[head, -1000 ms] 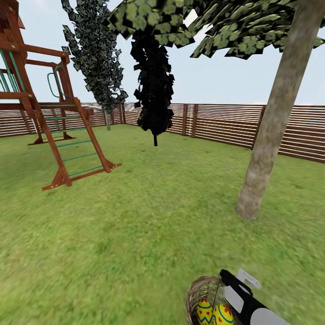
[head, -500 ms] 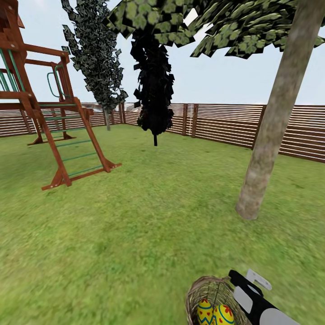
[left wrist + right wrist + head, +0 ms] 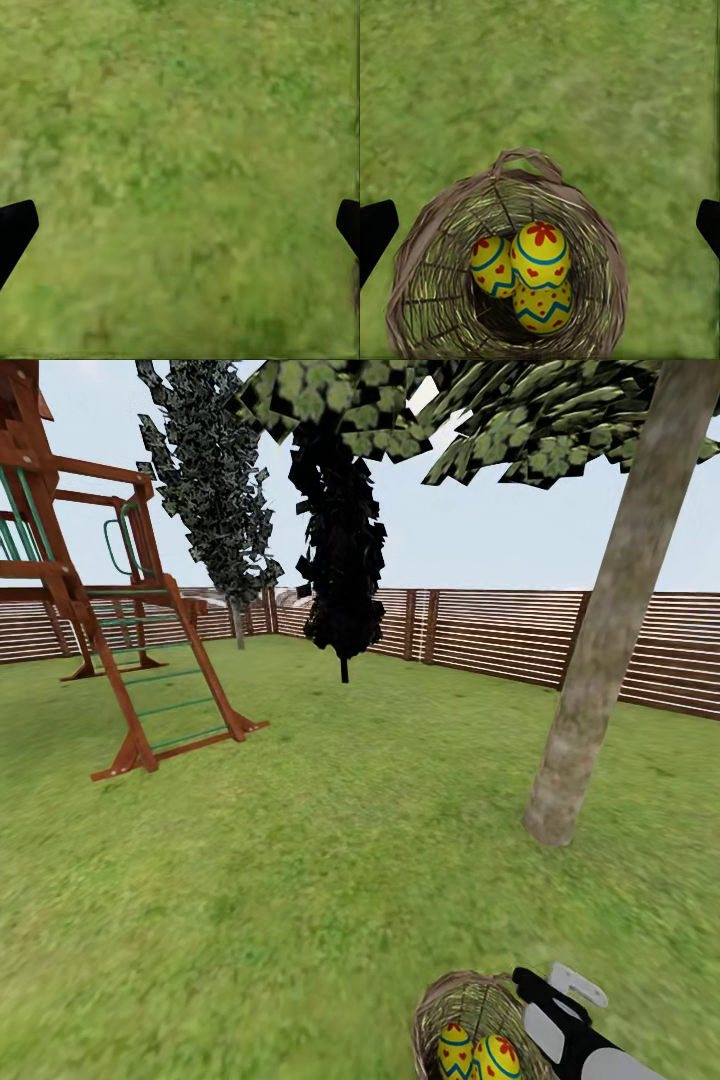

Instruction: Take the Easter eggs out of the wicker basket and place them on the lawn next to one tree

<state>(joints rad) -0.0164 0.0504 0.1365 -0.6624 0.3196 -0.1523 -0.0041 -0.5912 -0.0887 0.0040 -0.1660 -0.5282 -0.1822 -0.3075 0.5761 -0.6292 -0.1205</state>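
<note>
hovering end effector (image 3: 540,225) above eggs (image 3: 538,274) in basket (image 3: 427,225)

Three Easter eggs (image 3: 534,277) clustered inside the wicker basket (image 3: 427,225) on the lawn (image 3: 585,75), pincer fingertips (image 3: 375,229) spread wide

The wicker basket (image 3: 506,262) stands on the lawn (image 3: 300,880) with three Easter eggs (image 3: 540,255) inside, one lying on the other two. The right arm (image 3: 570,1035) is just right of the basket. The tree (image 3: 600,650) stands behind, to the right. The play tower (image 3: 90,590) is far left, the fence (image 3: 500,635) behind.
</note>
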